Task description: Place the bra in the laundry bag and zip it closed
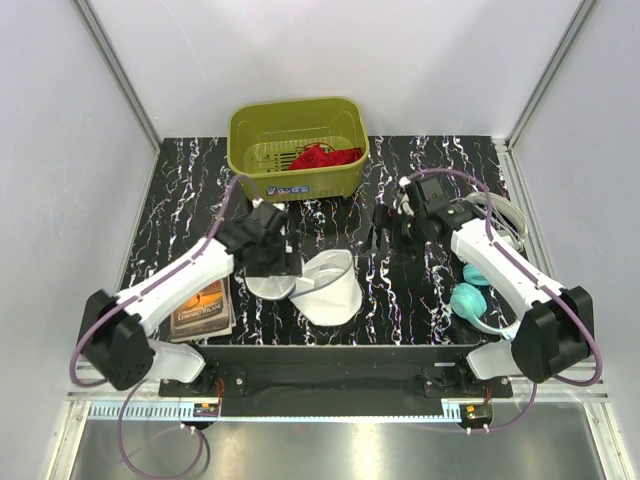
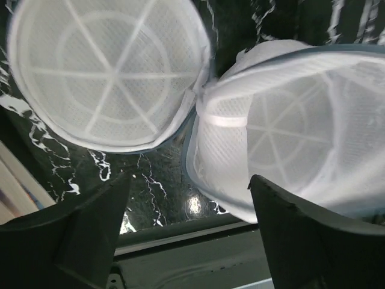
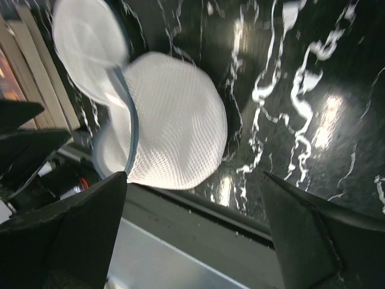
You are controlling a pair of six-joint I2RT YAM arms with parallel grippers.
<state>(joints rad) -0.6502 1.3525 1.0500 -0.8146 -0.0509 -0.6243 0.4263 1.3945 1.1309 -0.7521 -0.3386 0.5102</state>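
The bra (image 1: 322, 157) is a bright red bundle lying inside the olive-green basket (image 1: 250, 125) at the back of the table. The laundry bag (image 1: 330, 288) lies unzipped on the table's near middle, with its round lid (image 1: 268, 286) flapped out to the left. My left gripper (image 1: 278, 265) is open and empty just above the lid; its wrist view shows the lid (image 2: 108, 72) and the bag's open body (image 2: 289, 138) beyond the gripper (image 2: 189, 235). My right gripper (image 1: 385, 235) is open and empty, right of and behind the bag; the bag (image 3: 174, 120) lies ahead of it (image 3: 192, 229).
A book (image 1: 203, 308) lies at the near left beside my left arm. Teal rounded items (image 1: 470, 300) lie at the near right under my right arm. A white bowl-like item with a grey rim (image 1: 503, 213) sits at the right edge.
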